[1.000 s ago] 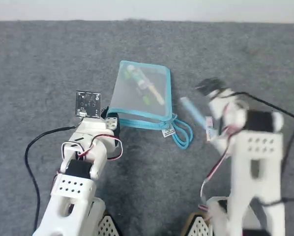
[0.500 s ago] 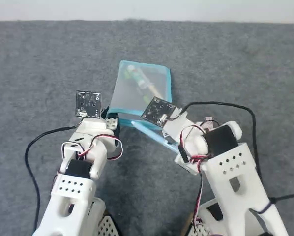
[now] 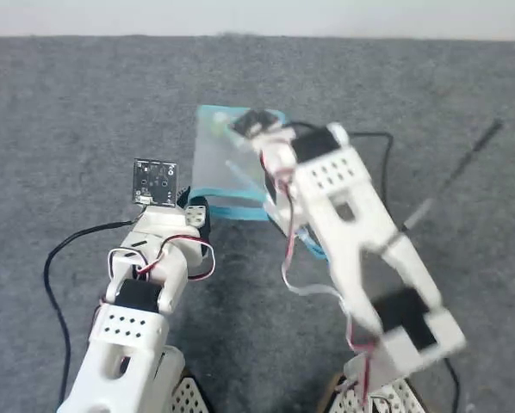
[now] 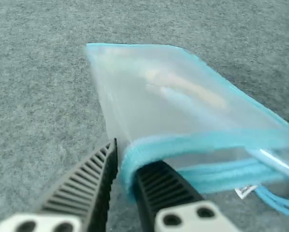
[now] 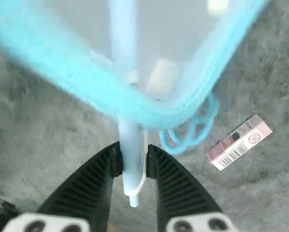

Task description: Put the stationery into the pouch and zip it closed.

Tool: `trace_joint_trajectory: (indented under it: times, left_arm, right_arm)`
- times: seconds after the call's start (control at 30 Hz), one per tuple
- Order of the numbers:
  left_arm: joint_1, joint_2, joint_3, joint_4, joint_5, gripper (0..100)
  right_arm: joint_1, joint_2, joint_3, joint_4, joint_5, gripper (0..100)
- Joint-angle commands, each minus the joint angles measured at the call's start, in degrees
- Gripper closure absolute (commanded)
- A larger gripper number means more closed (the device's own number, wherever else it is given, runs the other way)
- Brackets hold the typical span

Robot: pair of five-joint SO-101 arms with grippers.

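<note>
One pen (image 5: 129, 140) in right gripper (image 5: 133, 152), inside pouch (image 5: 55, 70)

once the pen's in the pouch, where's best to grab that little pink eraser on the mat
Across its two long sides near the middle, coming straight down from above. The eraser lies flat on the mat, a slim block clear of the blue cord, so there is likely room either side.

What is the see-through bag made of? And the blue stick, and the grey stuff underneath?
The pouch looks like soft, frosted clear plastic: shapes inside show through, and its blue edge looks like woven fabric tape. The pen seems smooth, hard, pale-blue plastic. The grey table cover looks like felt or carpet, going by its matte, fuzzy fibres.
</note>
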Motion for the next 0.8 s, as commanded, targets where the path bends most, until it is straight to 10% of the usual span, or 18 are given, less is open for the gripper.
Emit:
trace_joint_trajectory:
  times: [0.0,0.23,0.77]
  left_arm:
    - [0.53,0.09,-1.80,-2.29,-0.79,99]
    - [0.53,0.09,-1.80,-2.29,-0.79,99]
    - [0.44,0.09,-1.80,-2.20,-0.88,99]
  right_arm:
    - [-0.40,7.87,-18.37,6.29,-3.52,98.0]
    - [-4.53,9.45,-24.88,6.55,-5.63,78.0]
    - [-6.37,-15.96,-14.51,4.70,2.37,80.0]
